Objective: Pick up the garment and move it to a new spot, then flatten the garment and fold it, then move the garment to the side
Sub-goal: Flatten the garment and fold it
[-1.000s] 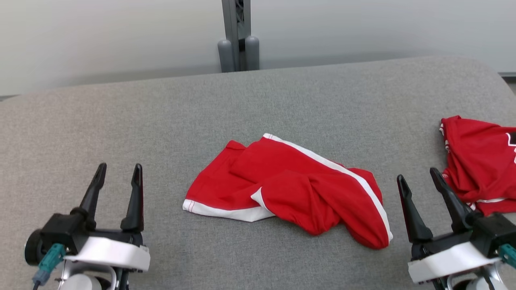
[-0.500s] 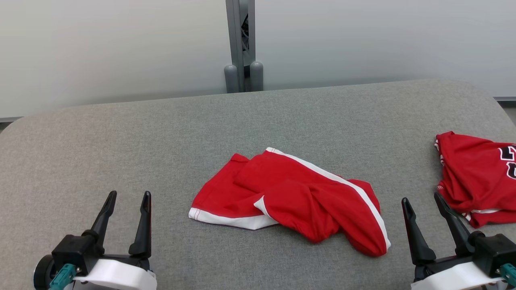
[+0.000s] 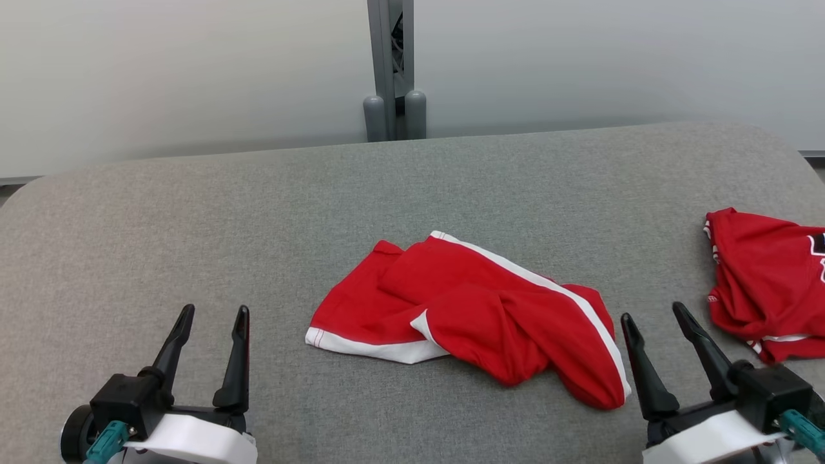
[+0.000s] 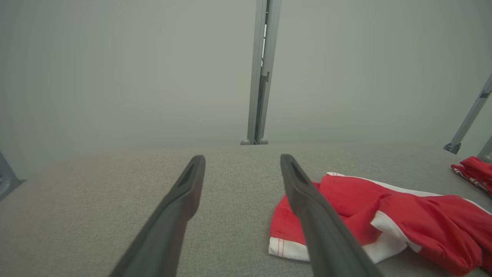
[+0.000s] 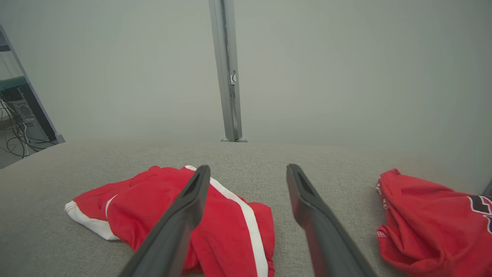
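Head view: garment lies well inside table edges.

Red shorts, white stripe and hem; second red garment; grey fabric tabletop.

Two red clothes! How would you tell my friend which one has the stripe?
Look at the big grey table. The crumpled red garment lies near its middle. Unlike the other red top at the right edge, which has dark lettering, it has a long white stripe and a white hem.
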